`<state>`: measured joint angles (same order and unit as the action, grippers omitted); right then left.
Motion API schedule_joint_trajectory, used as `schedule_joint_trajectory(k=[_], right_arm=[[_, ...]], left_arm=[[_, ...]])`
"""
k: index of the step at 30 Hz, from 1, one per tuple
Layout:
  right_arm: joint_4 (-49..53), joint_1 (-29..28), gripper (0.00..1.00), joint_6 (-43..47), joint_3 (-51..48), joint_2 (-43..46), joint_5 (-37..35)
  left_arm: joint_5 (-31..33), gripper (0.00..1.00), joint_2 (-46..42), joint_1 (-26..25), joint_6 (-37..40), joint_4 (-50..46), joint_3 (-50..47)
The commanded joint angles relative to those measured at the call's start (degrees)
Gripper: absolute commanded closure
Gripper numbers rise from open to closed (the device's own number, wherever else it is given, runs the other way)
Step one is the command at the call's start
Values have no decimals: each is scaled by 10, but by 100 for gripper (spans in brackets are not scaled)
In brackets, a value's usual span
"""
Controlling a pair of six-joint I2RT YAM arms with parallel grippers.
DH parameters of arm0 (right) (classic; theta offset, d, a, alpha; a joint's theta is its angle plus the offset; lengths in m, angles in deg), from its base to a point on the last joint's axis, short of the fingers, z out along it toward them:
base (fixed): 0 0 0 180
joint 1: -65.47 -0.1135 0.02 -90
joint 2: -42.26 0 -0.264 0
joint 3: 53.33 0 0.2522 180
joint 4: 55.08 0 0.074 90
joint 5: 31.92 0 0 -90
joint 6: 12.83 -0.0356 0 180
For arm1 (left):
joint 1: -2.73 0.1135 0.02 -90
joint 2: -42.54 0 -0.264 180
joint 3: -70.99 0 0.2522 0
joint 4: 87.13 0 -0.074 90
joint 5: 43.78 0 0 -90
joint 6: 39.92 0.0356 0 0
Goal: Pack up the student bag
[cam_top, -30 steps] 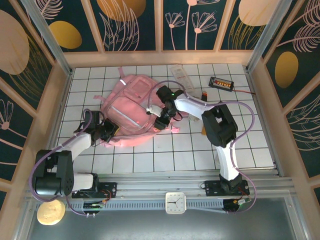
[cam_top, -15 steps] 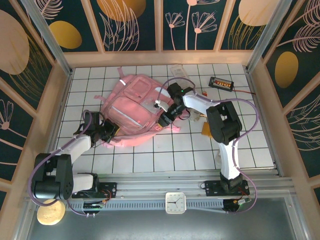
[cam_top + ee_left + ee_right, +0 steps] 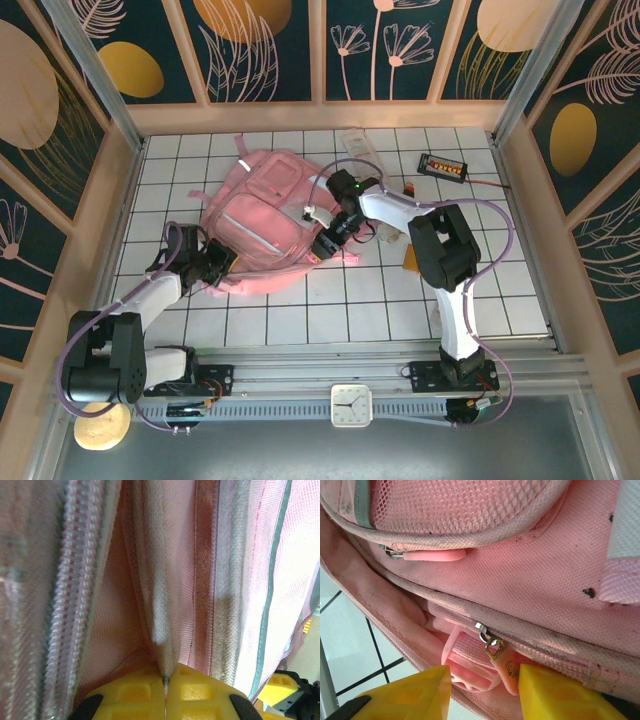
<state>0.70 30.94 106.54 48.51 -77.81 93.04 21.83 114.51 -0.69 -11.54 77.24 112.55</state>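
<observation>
On the tiled table (image 3: pixel 330 310), the student bag (image 3: pixel 262 215) lies flat, left of centre. My left tool (image 3: pixel 165 680) is clamped on a fold of its fabric. My right tool (image 3: pixel 485 685) is parted, a pink zipper pull (image 3: pixel 504 670) in the gap.

I count one pink backpack (image 3: pixel 255 215), two zipper pulls (image 3: pixel 436 555) (image 3: pixel 506 669), one white clock (image 3: pixel 351 405) at six o'clock, one black device (image 3: pixel 443 165) with orange digits at two o'clock.
</observation>
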Motion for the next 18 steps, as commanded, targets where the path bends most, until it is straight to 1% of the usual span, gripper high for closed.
schedule_joint_trajectory(k=[1, 5, 7, 9, 12, 17, 18], right_arm=[[-4, -14, 63, -13, 1, -3, -20], [-22, -19, 64, -23, -1, -3, -40], [-30, -25, 67, -26, 1, -2, -49], [-36, -31, 73, -30, 7, -3, -54], [-32, -34, 88, -35, 19, -6, -58], [-1, -33, 99, -35, 39, 6, -62], [6, -34, 100, -35, 42, 8, -58]], left_arm=[[3, 100, -12, 0, -9, 0, -7], [1, 100, -15, 0, -9, 0, -10], [2, 100, -16, 0, -9, 0, -11], [1, 100, -16, 0, -10, 1, -11], [1, 100, -18, 0, -10, 0, -11], [5, 100, -28, 0, -10, -3, -15], [5, 100, -29, -1, -11, -1, -17]])
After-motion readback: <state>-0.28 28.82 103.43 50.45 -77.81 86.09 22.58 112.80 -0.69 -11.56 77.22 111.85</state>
